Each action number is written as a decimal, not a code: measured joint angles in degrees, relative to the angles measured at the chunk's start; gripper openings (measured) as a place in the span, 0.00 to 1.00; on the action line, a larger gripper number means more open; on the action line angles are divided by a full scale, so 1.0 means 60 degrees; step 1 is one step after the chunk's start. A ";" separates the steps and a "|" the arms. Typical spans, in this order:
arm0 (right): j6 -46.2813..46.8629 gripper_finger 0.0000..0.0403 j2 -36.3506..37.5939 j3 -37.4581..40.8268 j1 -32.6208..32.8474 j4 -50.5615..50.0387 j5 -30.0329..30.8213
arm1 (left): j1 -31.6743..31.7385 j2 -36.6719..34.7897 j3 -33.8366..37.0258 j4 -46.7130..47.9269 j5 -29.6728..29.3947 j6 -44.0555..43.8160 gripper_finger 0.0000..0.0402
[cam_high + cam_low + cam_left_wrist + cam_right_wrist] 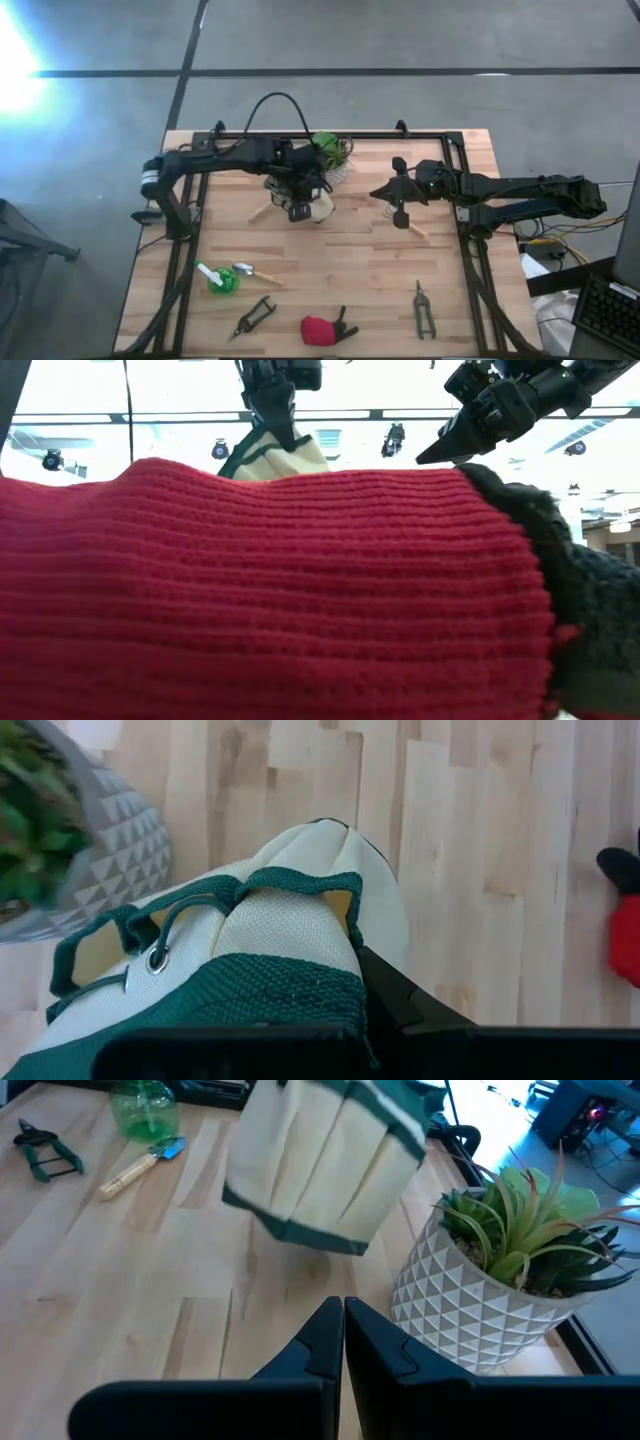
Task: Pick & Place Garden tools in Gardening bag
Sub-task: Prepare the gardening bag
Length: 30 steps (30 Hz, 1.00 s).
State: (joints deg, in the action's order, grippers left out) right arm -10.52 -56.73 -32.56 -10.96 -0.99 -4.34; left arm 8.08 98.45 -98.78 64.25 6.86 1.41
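Note:
The gardening bag, cream fabric with dark green trim, hangs over the middle of the table's far half, next to the plant pot, with my left gripper shut on it. My right gripper is shut with nothing in it, right of the bag. Near the front edge lie a green-and-white tool, a silver trowel, two black pruners and a red-and-black item. A wooden handle lies just left of the bag, and another lies by my right gripper. My left gripper holds the bag by its green-trimmed top rim, coming from above and slanting down. One dark finger shows beside the trim; the other is hidden by the fabric. The bag hangs tilted below the gripper, its bottom clear of the table.
A green plant in a white faceted pot stands close behind the bag at the table's far edge. A black frame runs along the table's sides. In the low view the red knit item fills the foreground.

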 joint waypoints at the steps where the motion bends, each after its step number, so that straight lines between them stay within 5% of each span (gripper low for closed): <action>1: 0.0000 0.02 0.0000 0.0000 0.0003 -0.0004 -0.0003 | -0.0060 0.0055 0.0002 0.0001 0.0024 -0.0003 0.00; 30: 0.0007 0.02 0.0000 0.0000 0.0007 -0.0009 -0.0003 | -0.1090 0.1878 0.0095 -0.1807 0.1146 -0.0314 0.00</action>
State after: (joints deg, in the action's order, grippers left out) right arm -10.48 -56.73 -32.56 -10.92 -1.05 -4.36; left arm 1.54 109.71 -98.21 53.41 13.74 -0.48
